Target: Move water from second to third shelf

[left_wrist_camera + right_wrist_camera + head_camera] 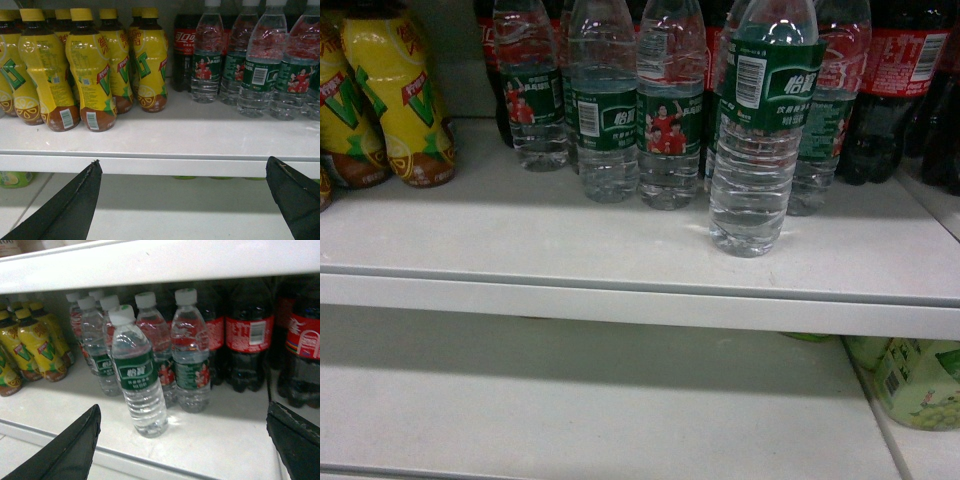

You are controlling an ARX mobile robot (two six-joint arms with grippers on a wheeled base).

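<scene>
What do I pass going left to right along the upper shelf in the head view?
Yellow plastic drink bottles with green lettering → cluster of clear ribbed water bottles with dark green labels → one such water bottle standing forward near the shelf edge → dark cola bottles with red labels.

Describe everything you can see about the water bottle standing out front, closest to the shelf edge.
The water bottle is clear ribbed plastic holding colourless water, with a white cap and a dark green wrap label bearing white characters and a barcode. It stands upright on the white shelf, ahead of the other water bottles, apart from them, with nothing gripping it.
</scene>
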